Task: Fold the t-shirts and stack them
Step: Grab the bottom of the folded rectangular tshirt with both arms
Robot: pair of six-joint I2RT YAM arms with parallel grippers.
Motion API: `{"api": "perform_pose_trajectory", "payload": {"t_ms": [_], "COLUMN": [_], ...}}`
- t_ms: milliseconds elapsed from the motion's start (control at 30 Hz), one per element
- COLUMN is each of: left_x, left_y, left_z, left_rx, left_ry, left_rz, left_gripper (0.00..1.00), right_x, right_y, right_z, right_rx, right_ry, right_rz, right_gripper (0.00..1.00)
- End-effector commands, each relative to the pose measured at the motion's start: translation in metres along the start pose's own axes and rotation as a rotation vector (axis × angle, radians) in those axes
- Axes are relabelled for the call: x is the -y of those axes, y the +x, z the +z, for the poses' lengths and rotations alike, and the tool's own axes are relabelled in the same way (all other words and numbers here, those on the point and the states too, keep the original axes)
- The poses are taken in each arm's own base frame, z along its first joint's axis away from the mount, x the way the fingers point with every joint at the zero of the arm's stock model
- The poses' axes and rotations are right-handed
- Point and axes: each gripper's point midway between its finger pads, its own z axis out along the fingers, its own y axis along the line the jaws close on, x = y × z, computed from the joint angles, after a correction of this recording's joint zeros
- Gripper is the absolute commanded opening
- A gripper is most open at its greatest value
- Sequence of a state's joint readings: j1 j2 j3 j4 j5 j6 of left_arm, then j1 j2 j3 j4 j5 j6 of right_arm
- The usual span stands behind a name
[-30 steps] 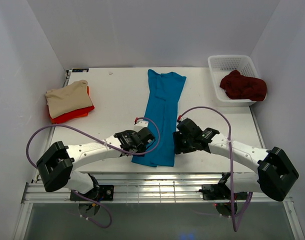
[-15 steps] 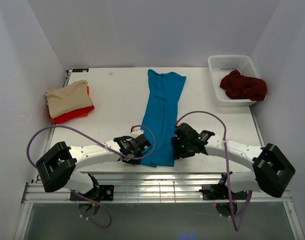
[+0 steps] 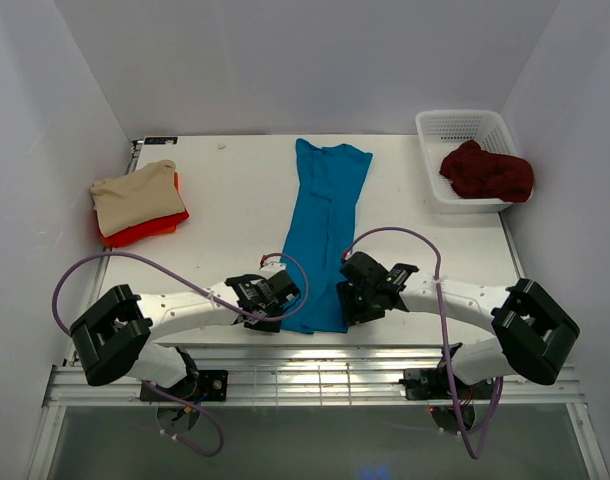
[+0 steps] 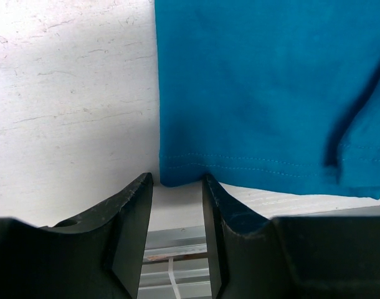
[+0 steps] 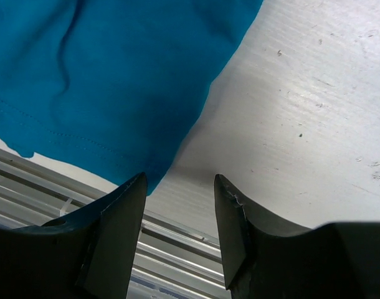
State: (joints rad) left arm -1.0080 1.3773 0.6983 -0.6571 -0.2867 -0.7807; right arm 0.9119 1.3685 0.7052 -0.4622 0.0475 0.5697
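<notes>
A teal blue t-shirt (image 3: 323, 228) lies folded into a long strip down the middle of the table, hem at the near edge. My left gripper (image 3: 275, 318) is open at the hem's left corner (image 4: 171, 177), which sits between its fingertips (image 4: 177, 180). My right gripper (image 3: 347, 312) is open at the hem's right corner (image 5: 149, 177), which lies beside its left finger (image 5: 118, 218). A beige t-shirt (image 3: 135, 195) lies folded on a bright red one (image 3: 150, 228) at the far left. A dark maroon t-shirt (image 3: 487, 172) lies bunched in the basket.
The white lattice basket (image 3: 450, 125) stands at the far right corner. The table's near edge and its metal rail (image 3: 315, 375) run just under both grippers. White walls close in the table on three sides.
Both grippers have moved toward the near edge of the table, down to the two corners of the teal shirt's hem. The shirts have not moved.
</notes>
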Motion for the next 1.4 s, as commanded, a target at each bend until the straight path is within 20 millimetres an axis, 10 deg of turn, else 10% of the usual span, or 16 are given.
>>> {"api": "perform_pose_trajectory", "payload": {"t_ms": [0,1367], "left_x": [0.011,-0.006], "left_y": [-0.013,-0.009], "left_z": [-0.009,-0.002], "left_rx": [0.052,0.079], "left_ry": [0.058,0.001], "left_rz": [-0.022,-0.036], "left_gripper": [0.48,0.46], "right_x": [-0.017,-0.045], "right_y": [-0.012,-0.013], "right_z": [-0.003,0.006], "right_rx": [0.027,-0.017], "right_ry": [-0.045,-0.072], "right_rz": [-0.010,-0.128], "right_gripper": [0.54,0.50]}}
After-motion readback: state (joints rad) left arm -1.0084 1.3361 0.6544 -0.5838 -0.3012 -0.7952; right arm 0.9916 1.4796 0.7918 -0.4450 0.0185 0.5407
